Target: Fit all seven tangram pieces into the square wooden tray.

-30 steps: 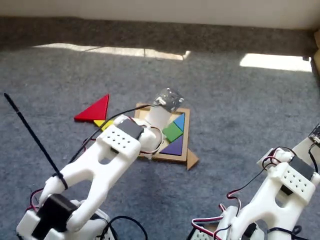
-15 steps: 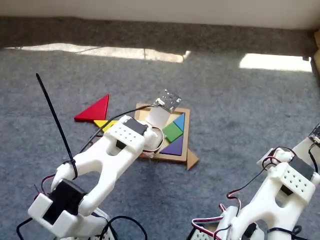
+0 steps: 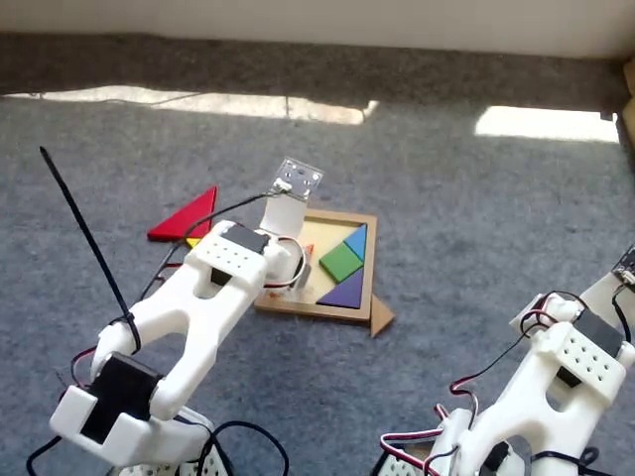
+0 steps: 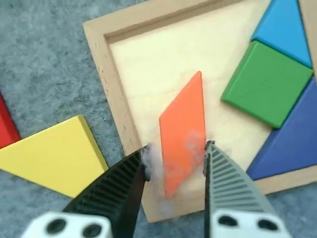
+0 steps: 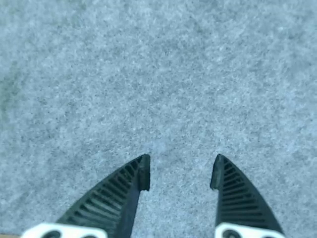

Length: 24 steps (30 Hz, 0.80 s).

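Left claw [image 4: 176, 163] open around the orange parallelogram [image 4: 185, 124] over the bare half of the wooden tray [image 4: 106, 84].
Blue triangle [image 4: 285, 25], green square [image 4: 267, 84] and purple triangle [image 4: 292, 144] sit fitted along one tray edge. Red triangle [image 3: 189, 218], yellow triangle [image 4: 54, 156] and tan triangle [image 3: 380, 316] lie outside on the carpet [image 5: 148, 74], the tan one at a tray corner. I judge three placed, four left. Right claw [image 5: 179, 172] hangs released over carpet.

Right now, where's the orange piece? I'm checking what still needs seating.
In the left wrist view the orange piece is between the open left jaws, over the wooden tray's bare floor near its wall, with the green square nearest.
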### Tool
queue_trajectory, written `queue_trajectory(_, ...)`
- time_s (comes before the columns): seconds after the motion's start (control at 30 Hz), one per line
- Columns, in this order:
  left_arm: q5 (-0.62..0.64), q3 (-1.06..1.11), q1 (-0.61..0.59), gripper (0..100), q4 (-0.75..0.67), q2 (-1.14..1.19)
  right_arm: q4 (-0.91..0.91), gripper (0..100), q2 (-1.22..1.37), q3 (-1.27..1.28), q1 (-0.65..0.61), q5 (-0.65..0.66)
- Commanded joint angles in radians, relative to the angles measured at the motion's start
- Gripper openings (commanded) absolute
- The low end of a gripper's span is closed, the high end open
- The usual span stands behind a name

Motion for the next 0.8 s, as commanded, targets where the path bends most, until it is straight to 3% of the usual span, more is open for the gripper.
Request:
queue_trajectory(0.0,0.008,-0.038,-0.016,19,-0.014,-0.015,-0.016,20.5,-0.018,-0.004,-0.010,0.000)
queue_trajectory(0.77,-0.015,-0.099,-0.004,19,-0.012,0.013,-0.016,20.5,-0.018,-0.005,-0.010,0.000)
